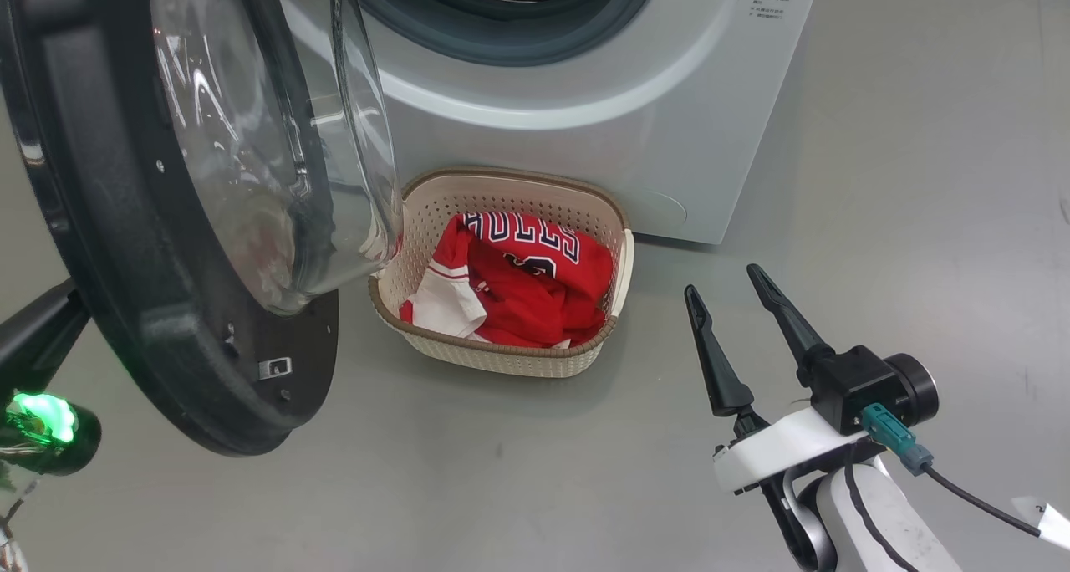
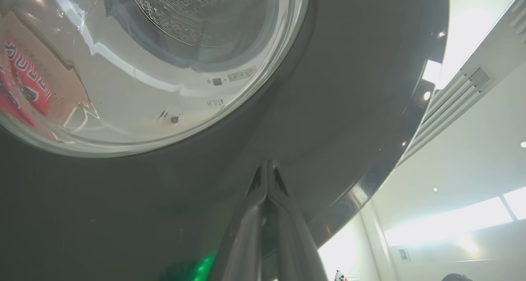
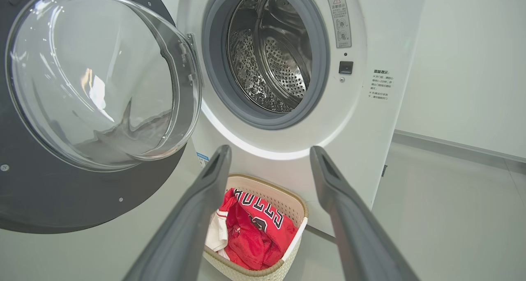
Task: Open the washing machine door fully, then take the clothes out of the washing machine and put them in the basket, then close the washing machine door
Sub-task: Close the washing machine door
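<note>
The right end effector [image 3: 270,149] holds its two long dark fingers [image 3: 193,215] spread wide. Beyond them stands a big white front-loading washing machine [image 3: 370,120], its perforated steel drum [image 3: 271,51] in view and its round black-rimmed, clear glass door [image 3: 94,79] swung open at left. Crumpled red-and-white jersey clothes [image 3: 254,231] lie in a cream perforated plastic basket [image 3: 302,215] on the grey floor [image 3: 431,215], just before the machine.

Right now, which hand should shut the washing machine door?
Left. The left hand, shut, is at the black outer rim of the washing machine door, ready to push. The right hand hangs open beside the basket.
</note>
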Tool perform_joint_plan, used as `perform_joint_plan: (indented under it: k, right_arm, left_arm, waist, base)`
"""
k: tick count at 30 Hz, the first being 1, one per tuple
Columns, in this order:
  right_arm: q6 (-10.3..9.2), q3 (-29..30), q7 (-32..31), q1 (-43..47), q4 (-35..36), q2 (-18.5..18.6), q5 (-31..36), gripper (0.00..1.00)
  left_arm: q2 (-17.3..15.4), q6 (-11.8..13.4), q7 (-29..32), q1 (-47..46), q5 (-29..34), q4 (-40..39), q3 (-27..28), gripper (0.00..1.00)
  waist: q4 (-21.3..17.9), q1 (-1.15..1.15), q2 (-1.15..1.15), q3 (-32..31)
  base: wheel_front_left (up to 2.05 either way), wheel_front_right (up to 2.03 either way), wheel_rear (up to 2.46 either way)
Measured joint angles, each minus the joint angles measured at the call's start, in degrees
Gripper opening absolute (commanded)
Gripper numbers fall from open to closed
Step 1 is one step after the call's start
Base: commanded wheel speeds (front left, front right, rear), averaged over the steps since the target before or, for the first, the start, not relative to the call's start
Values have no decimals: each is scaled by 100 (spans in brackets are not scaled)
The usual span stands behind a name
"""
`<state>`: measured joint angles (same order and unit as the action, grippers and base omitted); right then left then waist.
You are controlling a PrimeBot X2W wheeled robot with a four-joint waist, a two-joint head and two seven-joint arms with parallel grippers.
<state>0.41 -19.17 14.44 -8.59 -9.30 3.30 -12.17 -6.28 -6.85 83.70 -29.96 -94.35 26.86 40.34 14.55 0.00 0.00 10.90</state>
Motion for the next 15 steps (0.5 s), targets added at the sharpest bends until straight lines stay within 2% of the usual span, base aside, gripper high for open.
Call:
perform_joint_plan:
  k: [6,15]
  right_arm:
    - [-1,-42,0,58,3,0,-68,100]
    - [-15,-119,0,59,54,-2,-160,100]
  left_arm:
    - [343,65,1,58,-55,-248,-54,0]
    - [458,231,18,183,-89,-633,-216,0]
  waist:
    - [-137,0,0,-56]
    - [-384,0,0,-73]
  base:
    - [0,0,0]
    - [0,0,0]
